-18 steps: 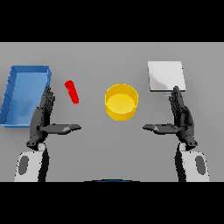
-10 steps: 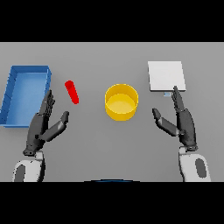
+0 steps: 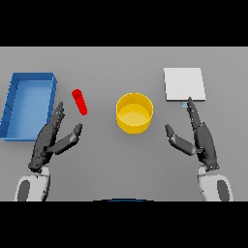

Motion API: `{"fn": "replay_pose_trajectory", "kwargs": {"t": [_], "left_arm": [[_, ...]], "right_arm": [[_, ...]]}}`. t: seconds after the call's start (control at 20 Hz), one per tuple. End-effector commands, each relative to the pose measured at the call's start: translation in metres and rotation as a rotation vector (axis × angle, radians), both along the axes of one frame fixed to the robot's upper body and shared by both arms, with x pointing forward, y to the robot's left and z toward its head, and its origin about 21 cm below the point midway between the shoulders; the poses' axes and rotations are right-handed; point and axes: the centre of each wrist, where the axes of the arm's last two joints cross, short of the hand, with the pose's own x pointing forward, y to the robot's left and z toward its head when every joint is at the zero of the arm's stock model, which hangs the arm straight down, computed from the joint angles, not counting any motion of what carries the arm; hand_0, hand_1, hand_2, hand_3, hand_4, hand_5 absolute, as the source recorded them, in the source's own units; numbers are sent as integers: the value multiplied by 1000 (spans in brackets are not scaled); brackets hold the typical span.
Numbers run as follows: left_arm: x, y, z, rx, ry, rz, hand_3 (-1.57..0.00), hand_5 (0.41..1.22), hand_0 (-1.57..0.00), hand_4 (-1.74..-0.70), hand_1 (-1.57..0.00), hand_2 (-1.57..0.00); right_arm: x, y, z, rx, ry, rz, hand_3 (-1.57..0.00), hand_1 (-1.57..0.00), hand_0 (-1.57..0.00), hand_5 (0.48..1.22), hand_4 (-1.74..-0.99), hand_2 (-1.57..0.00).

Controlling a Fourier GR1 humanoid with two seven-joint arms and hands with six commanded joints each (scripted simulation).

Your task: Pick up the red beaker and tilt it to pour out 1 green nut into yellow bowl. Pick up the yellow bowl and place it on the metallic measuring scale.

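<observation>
At ten o'clock from the yellow bowl (image 3: pixel 134 112) lies the red beaker (image 3: pixel 80 101), unlifted; my left hand (image 3: pixel 50 141) and right hand (image 3: pixel 197 137) both spread, metallic measuring scale (image 3: pixel 183 84) at two o'clock, bare; everything remains.

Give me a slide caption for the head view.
Open left hand nears red beaker; yellow bowl and scale wait.
</observation>
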Motion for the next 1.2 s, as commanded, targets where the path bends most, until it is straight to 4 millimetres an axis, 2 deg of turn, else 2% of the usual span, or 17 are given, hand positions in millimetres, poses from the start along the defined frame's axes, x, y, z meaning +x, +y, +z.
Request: {"fn": "replay_pose_trajectory", "kwargs": {"t": [0.0,0.05,0.1,0.3,0.45,0.85,1.15], "left_arm": [[9,1,-3,-3,22,-1,1,643,1,-1145,1,1],[14,1,-6,-13,25,-5,1,645,1,-1158,1,1],[27,4,-9,-4,37,1,1,648,1,-1169,1,1],[53,4,-19,13,37,-14,1,640,1,-1176,1,1],[74,-1,-21,12,19,-38,1,637,1,-1183,1,1],[110,-19,-21,68,32,-40,1,664,1,-1196,1,1],[125,-24,-30,30,18,-30,1,695,1,-1246,1,1]], "right_arm": [[1,-1,2,10,-4,1,1,1,1,626,-1189,1],[0,-7,4,17,-14,5,1,1,1,627,-1197,1],[2,-5,4,24,-5,5,1,1,1,627,-1209,1],[1,-8,1,31,-8,6,1,1,1,627,-1225,1],[1,-1,2,33,-8,11,1,1,1,625,-1227,1],[-3,-3,0,44,15,3,1,1,1,634,-1233,1],[-2,-10,2,38,12,-12,1,1,1,642,-1245,1]]}}
